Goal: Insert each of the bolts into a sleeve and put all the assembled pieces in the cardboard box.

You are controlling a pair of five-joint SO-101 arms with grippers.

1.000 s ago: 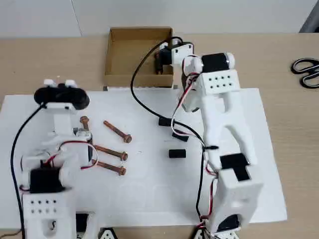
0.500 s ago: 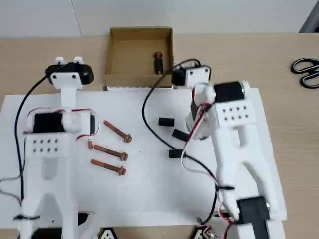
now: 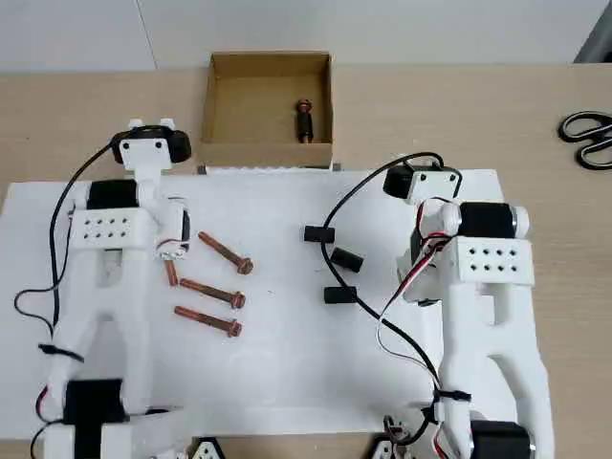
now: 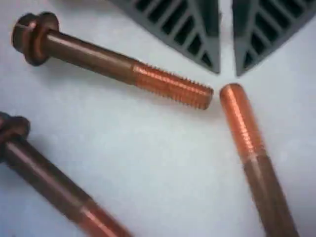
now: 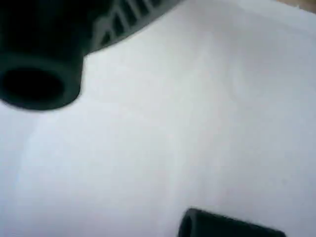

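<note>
Here we see the cardboard box (image 3: 249,103) at twelve o'clock on the wooden table (image 3: 76,115), just past the far edge of the white sheet (image 3: 287,373). One assembled piece (image 3: 304,120), a bolt seated in a black sleeve, lies inside the box near its three o'clock wall. Four loose copper-coloured bolts (image 3: 227,252) lie flat at about nine o'clock on the sheet, and one of them (image 3: 171,273) is partly hidden under the left arm (image 3: 107,229). Three loose black sleeves (image 3: 318,233) lie in a short column near the sheet's middle, at three o'clock from the bolts and well apart from them. The right arm (image 3: 492,263) stands at three o'clock from the sleeves. The left gripper (image 4: 227,72) hovers over the bolts, its dark ribbed fingers (image 4: 190,27) parted by a narrow slit and clasping nothing. The threaded ends of two bolts lie just off its tips, near each other but not touching. We cannot tell whether the right gripper (image 5: 129,19) is apart or together. One sleeve (image 5: 34,84) sits close beside it with its hollow end showing, though we cannot tell if they touch, and another (image 5: 227,224) lies farther off on the sheet. Scissors (image 3: 585,140) rest at two o'clock on the bare table.
</note>
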